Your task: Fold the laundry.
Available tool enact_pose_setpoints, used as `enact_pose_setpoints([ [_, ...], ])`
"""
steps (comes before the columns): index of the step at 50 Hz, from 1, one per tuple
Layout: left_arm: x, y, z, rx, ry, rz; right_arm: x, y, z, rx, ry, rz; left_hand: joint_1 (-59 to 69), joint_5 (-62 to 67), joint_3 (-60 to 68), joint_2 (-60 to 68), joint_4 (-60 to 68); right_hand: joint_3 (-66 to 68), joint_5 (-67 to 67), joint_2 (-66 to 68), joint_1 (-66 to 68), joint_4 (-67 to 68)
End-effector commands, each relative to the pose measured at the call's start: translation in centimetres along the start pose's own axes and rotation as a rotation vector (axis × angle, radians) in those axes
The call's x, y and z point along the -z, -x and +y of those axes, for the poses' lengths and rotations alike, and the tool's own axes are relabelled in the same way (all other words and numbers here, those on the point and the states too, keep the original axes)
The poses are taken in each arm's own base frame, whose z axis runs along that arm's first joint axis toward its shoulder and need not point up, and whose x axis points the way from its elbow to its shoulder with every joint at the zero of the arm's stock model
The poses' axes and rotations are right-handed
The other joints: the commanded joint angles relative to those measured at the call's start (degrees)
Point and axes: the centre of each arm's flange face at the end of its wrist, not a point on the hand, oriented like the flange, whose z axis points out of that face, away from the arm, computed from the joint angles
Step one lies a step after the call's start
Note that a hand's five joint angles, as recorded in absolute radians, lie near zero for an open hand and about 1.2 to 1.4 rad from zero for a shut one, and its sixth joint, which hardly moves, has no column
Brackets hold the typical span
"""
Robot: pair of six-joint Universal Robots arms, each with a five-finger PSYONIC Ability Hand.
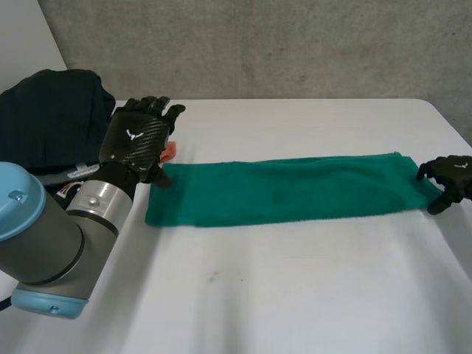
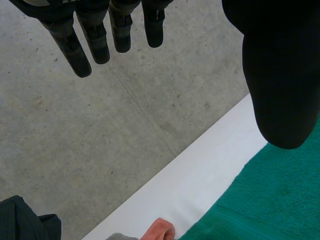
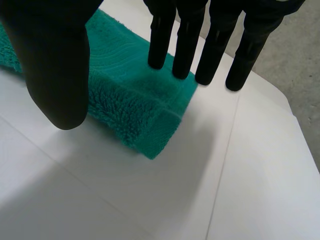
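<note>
- Green terry towel (image 1: 287,188), folded into a long strip, lies flat across the middle of the white table (image 1: 295,295), with one end by each hand.
- The right hand (image 1: 450,181) sits at the strip's right end. Its fingers (image 3: 187,45) are straight and set well apart from the thumb, poised over the short edge with nothing pinched.
- The left hand (image 1: 136,136) hovers above the left end, its fingers straight and apart from the thumb, holding nothing.
- The step in hand is probably to take the right end and carry it over to the left, halving the strip.
- To do it well, the right hand should close on every layer at the short edge, near the corner. It should then lift only enough to clear the cloth and travel straight along the strip so the edges meet square.
- The left hand would do best pressing its end flat so the towel cannot slide.
- A small orange item (image 1: 169,151) and a dark heap of clothes (image 1: 51,118) lie just beyond the left end, so the fold should land short of them.
</note>
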Motion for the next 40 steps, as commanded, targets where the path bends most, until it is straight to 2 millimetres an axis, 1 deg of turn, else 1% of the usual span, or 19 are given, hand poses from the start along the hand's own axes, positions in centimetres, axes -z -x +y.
enact_pose_setpoints([
  [1, 0.0, -0.1, 0.1, 0.001, 0.003, 0.002, -0.9, -0.1, 0.7, 0.008, -0.003, 0.004, -0.27, -2.3, -1.2, -0.92, -0.77, 39.43, 39.34, 39.54, 39.62, 39.63],
  [2, 0.0, -0.1, 0.1, -0.001, 0.003, 0.003, -1.2, -0.4, 0.8, 0.013, -0.001, 0.02, -0.27, -2.3, -1.2, -0.92, -0.77, 47.78, 47.68, 47.89, 47.96, 47.98],
  [5, 0.0, -0.1, 0.1, -0.001, 0.003, 0.002, -1.3, -1.2, 0.7, 0.021, 0.01, 0.064, -0.27, -2.3, -1.2, -0.92, -0.77, 47.86, 47.77, 47.97, 48.05, 48.07],
  [9, 0.0, 0.0, 0.1, 0.001, 0.002, 0.002, -0.5, -4.2, 1.1, 0.068, 0.054, 0.211, -0.27, -2.3, -1.2, -0.92, -0.77, 47.86, 47.77, 47.97, 48.05, 48.07],
  [10, 0.0, 0.0, 0.1, 0.001, 0.002, 0.001, 0.1, -5.5, 0.5, 0.113, 0.055, 0.273, -0.27, -2.3, -1.2, -0.92, -0.77, 47.86, 47.77, 47.97, 48.05, 48.07],
  [13, 0.1, -0.1, 0.0, -0.001, -0.001, 0.002, 1.6, -7.9, -0.8, 0.233, 0.075, 0.378, -0.27, -2.3, -1.2, -0.92, -0.77, 47.86, 47.77, 47.97, 48.05, 48.07],
  [17, 0.1, 0.0, -0.1, 0.0, -0.004, 0.001, 2.5, -8.8, -1.6, 0.377, 0.102, 0.425, -0.27, -2.3, -1.2, -0.92, -0.77, 47.86, 47.77, 47.97, 48.05, 48.07],
  [20, 0.1, 0.0, -0.1, 0.0, -0.004, 0.0, 2.1, -7.1, -2.5, 0.437, 0.068, 0.395, -0.27, -2.3, -1.2, -0.92, -0.77, 47.86, 47.77, 47.97, 48.05, 48.07],
  [22, 0.0, 0.0, -0.2, 0.002, -0.006, -0.003, 1.6, -4.7, -4.1, 0.459, 0.007, 0.355, -0.27, -2.3, -1.2, -0.92, -0.77, 47.86, 47.77, 47.97, 48.05, 48.07],
  [23, 0.1, 0.0, -0.3, 0.002, -0.008, -0.002, 1.5, -1.6, -6.0, 0.484, -0.071, 0.308, -0.27, -2.3, -1.2, -0.92, -0.77, 47.86, 47.77, 47.97, 48.05, 48.07],
  [26, 0.0, 0.1, -0.5, 0.003, -0.014, -0.004, 1.9, 2.7, -8.8, 0.52, -0.198, 0.241, -0.27, -2.3, -1.2, -0.92, -0.77, 47.86, 47.77, 47.97, 48.05, 48.07],
  [27, 0.0, 0.1, -0.5, 0.003, -0.016, -0.004, 2.4, 5.7, -10.0, 0.543, -0.274, 0.187, -0.1, -2.13, -1.03, -0.75, -0.6, 47.86, 47.77, 47.97, 48.05, 48.07],
  [30, -0.1, 0.3, -1.2, 0.001, -0.037, -0.011, 3.5, 10.2, -11.5, 0.584, -0.393, 0.091, -0.1, -2.13, -1.03, -0.75, -0.6, 47.86, 47.77, 47.97, 48.05, 48.07],
  [31, -0.1, 0.3, -1.3, 0.001, -0.04, -0.012, 4.3, 13.8, -12.1, 0.609, -0.474, 0.005, -0.27, -2.3, -1.2, -0.92, -0.77, 47.86, 47.77, 47.97, 48.05, 48.07],
  [34, 0.0, 0.3, -1.7, 0.001, -0.052, -0.011, 6.0, 19.6, -12.5, 0.647, -0.585, -0.143, -0.27, -2.3, -1.2, -0.92, -0.77, 47.86, 47.77, 47.97, 48.05, 48.07],
  [35, -0.1, 0.3, -1.8, 0.001, -0.053, -0.011, 7.2, 23.0, -12.4, 0.673, -0.645, -0.228, -0.1, -2.13, -1.03, -0.75, -0.6, 47.86, 47.77, 47.97, 48.05, 48.07],
  [37, -0.1, 0.1, -1.9, 0.001, -0.058, -0.008, 8.1, 26.3, -11.5, 0.687, -0.682, -0.323, -0.1, -2.13, -1.03, -0.75, -0.6, 47.86, 47.77, 47.97, 48.05, 48.07],
  [38, -0.1, 0.1, -2.0, 0.001, -0.059, -0.008, 8.6, 28.7, -10.4, 0.697, -0.691, -0.387, -0.27, -2.3, -1.2, -0.92, -0.77, 47.86, 47.77, 47.97, 48.05, 48.07],
  [40, -0.1, 0.0, -2.1, 0.002, -0.063, -0.006, 8.8, 30.8, -9.1, 0.714, -0.688, -0.443, -0.1, -2.13, -1.03, -0.75, -0.6, 47.86, 47.77, 47.97, 48.05, 48.07],
])
